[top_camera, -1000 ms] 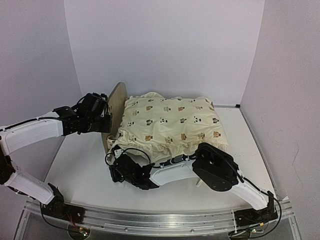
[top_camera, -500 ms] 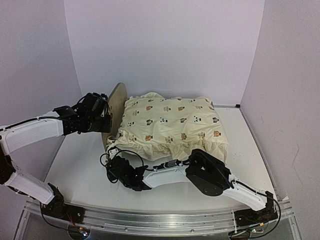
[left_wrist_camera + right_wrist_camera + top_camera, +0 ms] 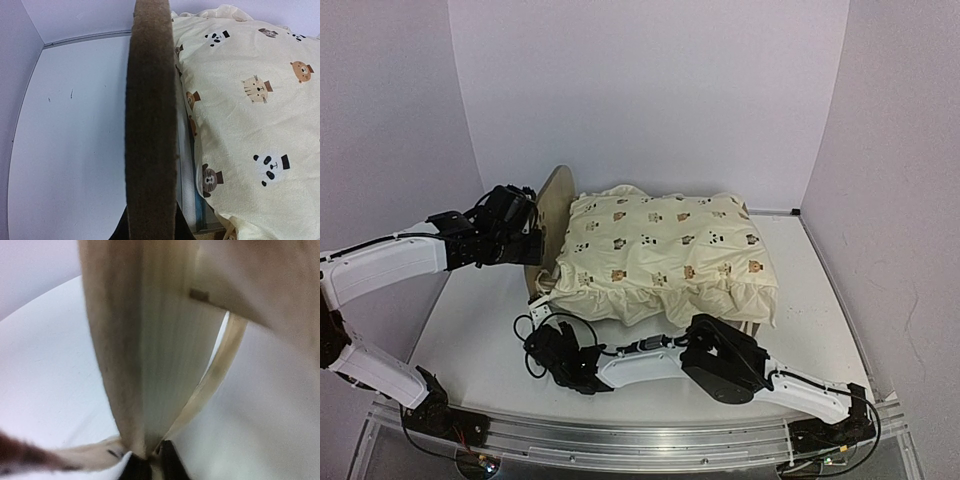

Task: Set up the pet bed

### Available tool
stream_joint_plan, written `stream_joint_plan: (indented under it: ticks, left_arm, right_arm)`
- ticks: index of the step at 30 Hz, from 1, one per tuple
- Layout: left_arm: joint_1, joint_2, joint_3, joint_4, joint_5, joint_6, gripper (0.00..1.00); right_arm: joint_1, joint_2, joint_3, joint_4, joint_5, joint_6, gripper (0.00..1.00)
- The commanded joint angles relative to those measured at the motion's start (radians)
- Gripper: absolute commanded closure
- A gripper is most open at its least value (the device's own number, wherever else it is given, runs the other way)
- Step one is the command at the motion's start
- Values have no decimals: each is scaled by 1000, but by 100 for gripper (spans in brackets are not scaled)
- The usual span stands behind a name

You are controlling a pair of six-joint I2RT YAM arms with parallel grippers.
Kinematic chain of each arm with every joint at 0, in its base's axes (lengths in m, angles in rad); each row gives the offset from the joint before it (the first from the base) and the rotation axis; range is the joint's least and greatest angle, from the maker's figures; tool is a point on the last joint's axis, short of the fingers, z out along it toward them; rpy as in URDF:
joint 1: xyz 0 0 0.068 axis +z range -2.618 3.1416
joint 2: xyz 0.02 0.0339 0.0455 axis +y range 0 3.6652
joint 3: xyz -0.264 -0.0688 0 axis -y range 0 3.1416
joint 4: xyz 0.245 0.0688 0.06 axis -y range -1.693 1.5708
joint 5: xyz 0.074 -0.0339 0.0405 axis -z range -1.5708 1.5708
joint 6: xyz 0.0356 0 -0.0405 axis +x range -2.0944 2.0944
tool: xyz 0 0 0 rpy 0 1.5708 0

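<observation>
The pet bed stands mid-table with its arched light-wood headboard (image 3: 556, 200) at the left end. A cream animal-print cushion (image 3: 665, 245) covers its top. My left gripper (image 3: 530, 235) is shut on the headboard's edge (image 3: 150, 125), which runs up from the gripper (image 3: 152, 227) in the left wrist view. Between board and cushion (image 3: 250, 100) a strip of the blue-and-white striped base (image 3: 192, 200) shows. My right gripper (image 3: 545, 330) sits low at the bed's near-left corner. It (image 3: 150, 462) is shut on the edge of the cushion's cloth.
White walls close in the table on the left, back and right. An aluminium rail (image 3: 620, 440) runs along the near edge. The right arm (image 3: 720, 360) lies across the table in front of the bed. A bed leg (image 3: 752, 325) shows under the cushion's near-right corner.
My right gripper has shifted a little at the near-left corner, and its jaws have closed on the cloth. The left arm has not moved.
</observation>
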Motion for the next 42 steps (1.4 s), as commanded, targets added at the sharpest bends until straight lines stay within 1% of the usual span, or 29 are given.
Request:
stream_joint_plan:
  ticks: [1,3,9,12,16,21,31,32,34,39,42]
  left_arm:
    - [-12,-45,77,15,-11,18,100]
    - [-12,-43,69,19,-16,16,100]
    - [-12,-44,34,40,-44,7,100]
    - [-13,-59,3,62,-46,2,100]
    - [-14,-72,-24,86,-36,-1,100]
    - [-13,-82,-62,98,-38,-9,100]
    - [-14,-118,-174,142,-50,-41,99]
    - [-13,-122,-184,147,-47,-49,97]
    - [-13,-135,-205,152,-36,-63,89]
    - [-13,-181,-231,87,-26,-129,58]
    - [-13,-248,-258,66,6,-151,37]
  right_arm:
    - [-33,0,-78,32,82,-32,100]
    - [-32,-34,-140,81,22,-51,100]
    - [-24,-203,-391,129,-135,-49,100]
    - [-23,-273,-480,145,-240,-48,100]
    - [-23,-334,-541,148,-351,-55,100]
    - [-23,-400,-609,175,-447,-46,100]
    - [-22,-512,-681,178,-650,26,100]
    - [-23,-522,-685,176,-674,35,100]
    - [-23,-542,-692,174,-717,47,100]
    - [-23,-592,-716,168,-752,54,100]
    - [-24,-608,-722,158,-754,50,100]
